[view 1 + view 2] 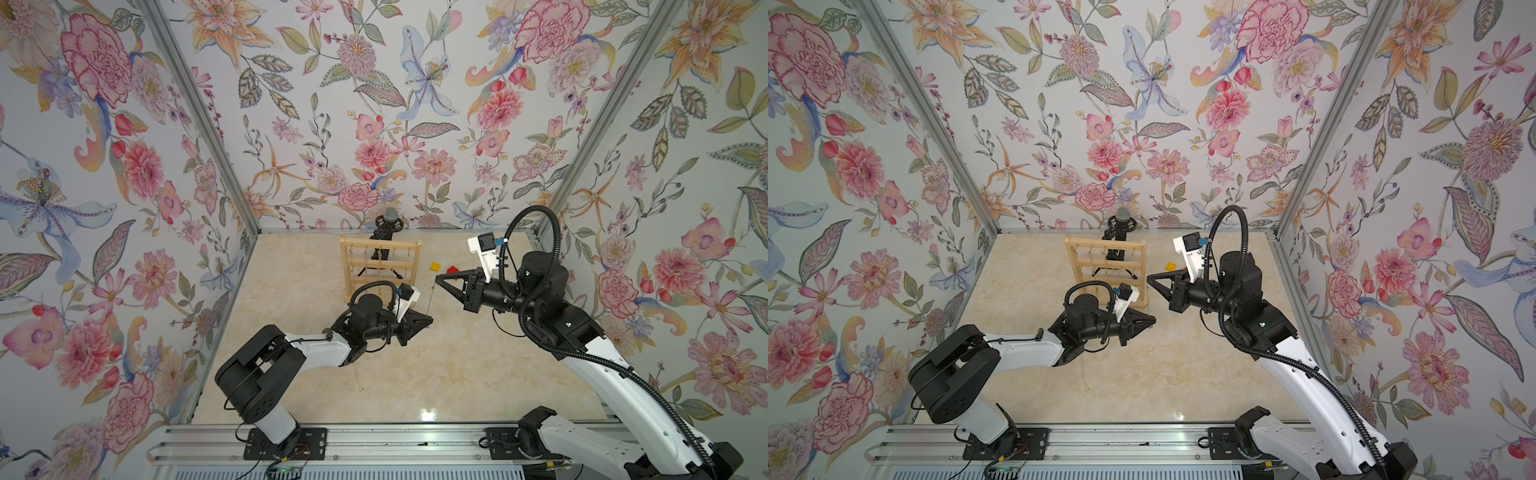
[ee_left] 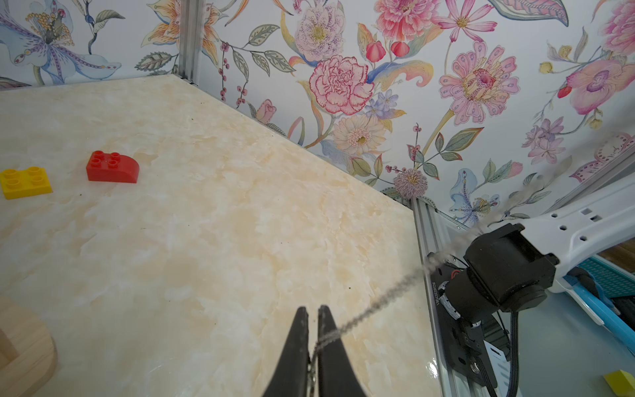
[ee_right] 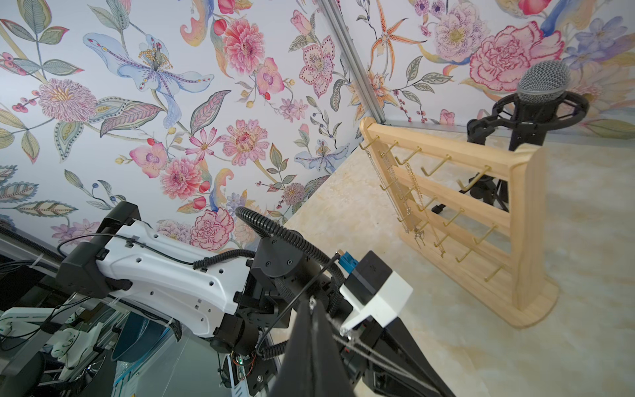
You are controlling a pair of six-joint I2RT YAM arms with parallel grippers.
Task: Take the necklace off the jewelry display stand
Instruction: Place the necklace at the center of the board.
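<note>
**NECKLACE CLEAR OF STAND, HELD AT BOTH ENDS**

Nearest, the aluminium front rail (image 1: 374, 440) carries both arm bases and bounds the worktop (image 1: 478, 374) along its near edge. Beyond the rail lies a wide bare stretch of worktop. Only a thin loose chain (image 1: 358, 378) shows there, beside the left forearm.

Farther in, the left gripper (image 1: 430, 320) has its jaws closed on the necklace (image 1: 431, 301). The left wrist view shows the chain pinched between the fingertips (image 2: 299, 330) and running off taut. Just beyond, the right gripper (image 1: 436, 281) also has its jaws closed on the necklace, at its far end.

The necklace spans the gap between the two tips. It is apart from the jewelry display stand (image 1: 380, 266), just off that frame's right post. Other chains (image 3: 395, 185) hang on hooks at the stand's left side.

A yellow brick (image 1: 435, 266) and a red brick (image 1: 453, 269) lie right of the stand. The microphone (image 1: 390, 216) stands behind it. Floral walls (image 1: 374, 124) close the worktop on three sides.
</note>
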